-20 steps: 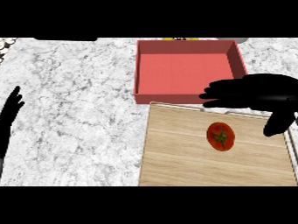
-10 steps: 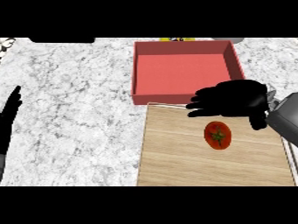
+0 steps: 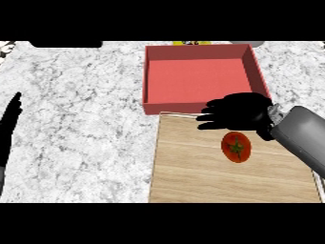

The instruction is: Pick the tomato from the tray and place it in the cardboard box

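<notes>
A red tomato (image 3: pixel 236 147) with a green stem lies on the wooden tray (image 3: pixel 193 176) at the lower right. My right hand (image 3: pixel 238 111) hovers over the tray's far edge, just above the tomato in the view, fingers pointing left and relaxed, holding nothing. The red box (image 3: pixel 200 76) stands right behind the tray, its inside bare. My left hand (image 3: pixel 2 138) rests open at the left edge, fingers up.
The marble counter (image 3: pixel 80 105) spreads left of the tray and box. A dark object (image 3: pixel 65 44) sits at the far edge, and a yellow item (image 3: pixel 191 43) peeks out behind the box.
My right hand and forearm have moved left and nearer, from the tray's right side to above the tomato. The tomato and left hand have stayed put.
</notes>
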### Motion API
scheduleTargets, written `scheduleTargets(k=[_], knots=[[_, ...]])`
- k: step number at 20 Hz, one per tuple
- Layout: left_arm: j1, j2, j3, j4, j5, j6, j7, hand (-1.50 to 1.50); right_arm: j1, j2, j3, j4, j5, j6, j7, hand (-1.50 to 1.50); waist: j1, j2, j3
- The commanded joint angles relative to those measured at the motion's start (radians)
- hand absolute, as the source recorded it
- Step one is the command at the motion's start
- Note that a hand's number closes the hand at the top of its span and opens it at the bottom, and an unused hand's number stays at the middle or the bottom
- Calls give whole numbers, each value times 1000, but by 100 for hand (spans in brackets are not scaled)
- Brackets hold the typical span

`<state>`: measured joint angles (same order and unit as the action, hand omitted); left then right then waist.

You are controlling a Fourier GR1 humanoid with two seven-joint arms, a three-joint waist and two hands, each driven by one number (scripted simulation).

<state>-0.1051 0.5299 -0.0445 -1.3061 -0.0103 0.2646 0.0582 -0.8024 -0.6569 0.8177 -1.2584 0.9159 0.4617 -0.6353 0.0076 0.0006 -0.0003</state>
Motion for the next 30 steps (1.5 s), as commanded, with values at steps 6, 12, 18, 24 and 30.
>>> scheduleTargets(k=[6,12,18,24,30], knots=[[0,-31,24,-32,-39,-25,26,0,-8,45,-83,53,86,73,-111,-150,1,-1,0],[8,-36,49,7,-41,-46,-3,0,43,23,-56,-10,72,93,-159,-150,1,0,0],[10,-67,45,-2,-89,-8,2,0,191,-43,-30,-245,50,107,-103,-150,-15,-3,0],[4,-69,65,-29,-93,-35,18,0,160,-30,-24,-241,158,164,7,-150,-5,-2,0],[77,-41,119,-82,-61,-110,-7,0,218,56,-32,-152,245,109,39,-150,2,-1,0]])
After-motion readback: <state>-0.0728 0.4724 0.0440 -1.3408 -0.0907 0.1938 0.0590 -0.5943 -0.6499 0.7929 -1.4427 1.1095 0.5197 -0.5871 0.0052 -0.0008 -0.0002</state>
